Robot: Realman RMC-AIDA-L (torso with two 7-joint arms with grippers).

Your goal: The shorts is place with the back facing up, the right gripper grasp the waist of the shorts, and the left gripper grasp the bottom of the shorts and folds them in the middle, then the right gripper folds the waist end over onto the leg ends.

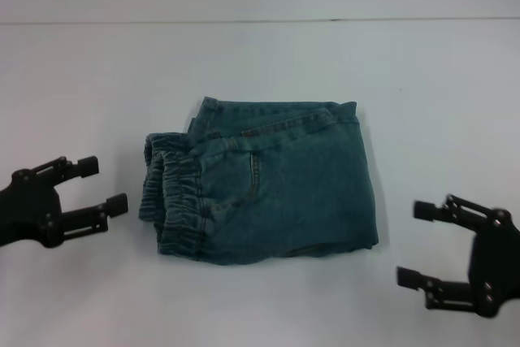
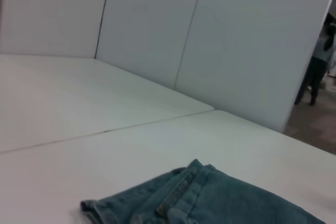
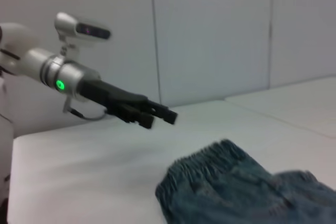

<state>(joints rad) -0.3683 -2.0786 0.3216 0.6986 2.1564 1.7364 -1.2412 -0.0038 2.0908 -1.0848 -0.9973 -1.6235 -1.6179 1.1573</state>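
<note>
The shorts (image 1: 264, 184) are lying folded at the frame's centre while the left gripper (image 1: 101, 187) and right gripper (image 1: 421, 244) are hanging released beside them, and the folded layers are lying flat.
</note>
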